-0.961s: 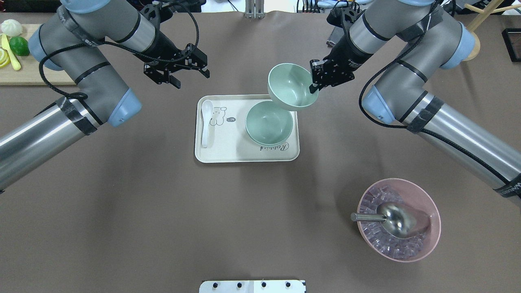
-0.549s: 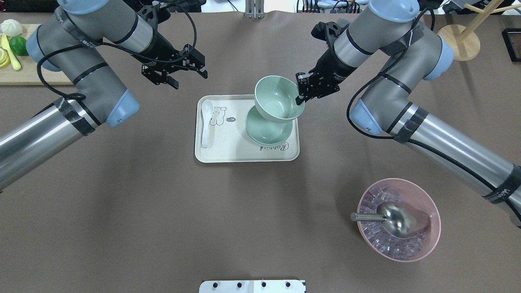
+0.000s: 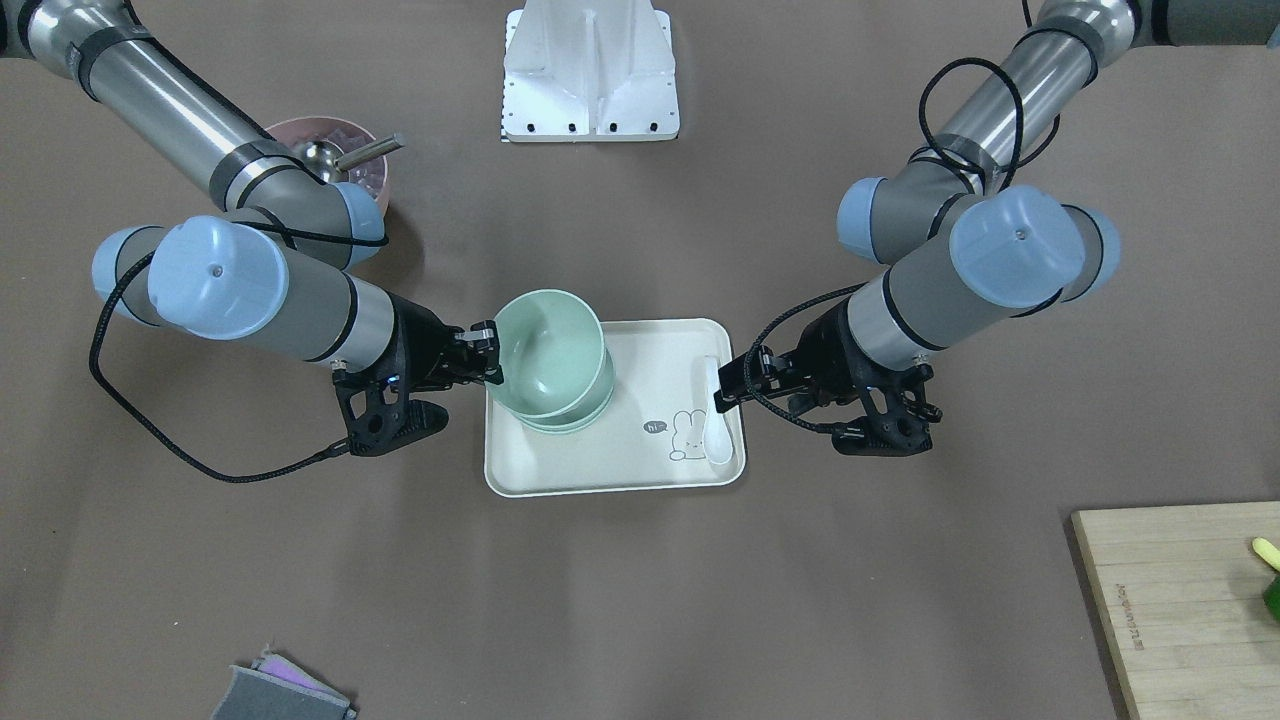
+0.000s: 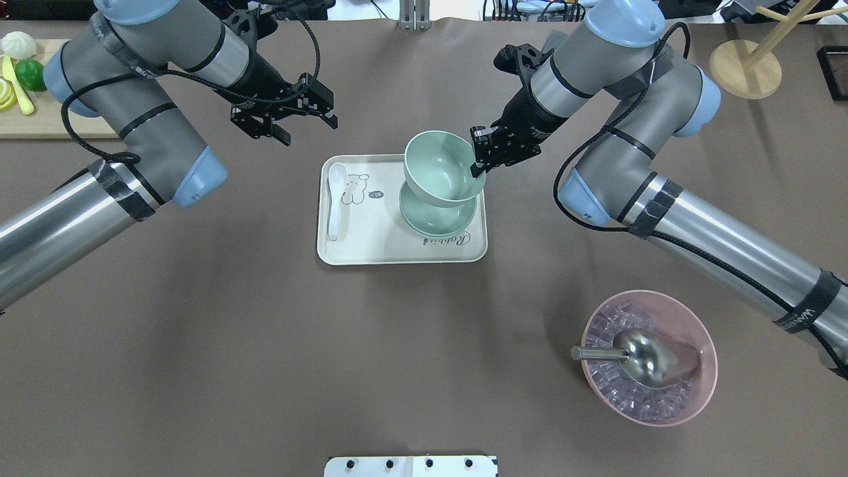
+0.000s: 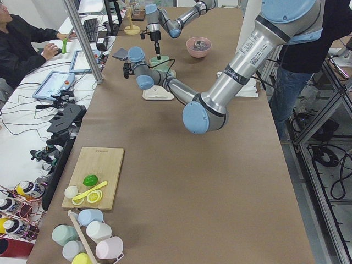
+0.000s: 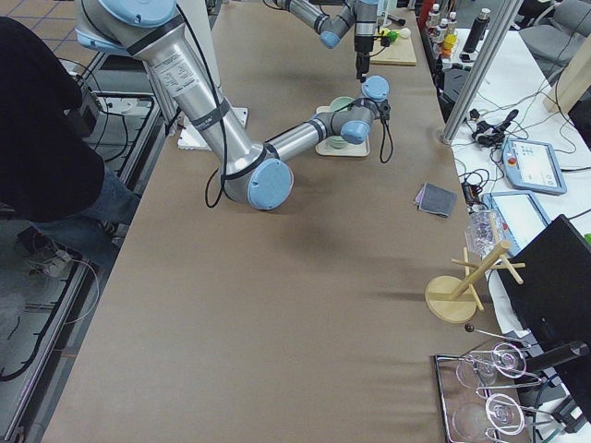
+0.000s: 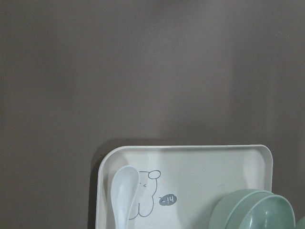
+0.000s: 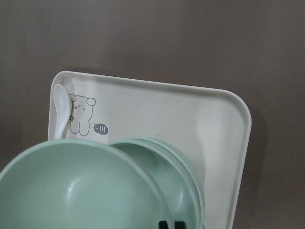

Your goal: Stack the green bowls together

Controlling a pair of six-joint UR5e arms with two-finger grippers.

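Note:
My right gripper (image 4: 478, 158) is shut on the rim of a green bowl (image 4: 440, 165) and holds it tilted just above two stacked green bowls (image 4: 440, 224) on the right half of a cream tray (image 4: 371, 232). The held bowl overlaps the stack's far side. In the front-facing view the held bowl (image 3: 550, 360) covers most of the stack (image 3: 592, 408). The right wrist view shows the held bowl (image 8: 71, 191) in front of the stack (image 8: 186, 181). My left gripper (image 4: 308, 129) is open and empty, near the tray's left edge.
A white spoon (image 4: 334, 199) lies on the tray's left side. A pink bowl (image 4: 703, 397) with ice and a metal scoop (image 4: 639, 358) stands near right. A cutting board (image 4: 46, 119) with fruit is far left, a wooden stand (image 4: 745, 63) far right.
My right gripper has carried the green bowl leftward and lower, from beside the tray's far right corner to over the stacked bowls. The left arm has barely moved.

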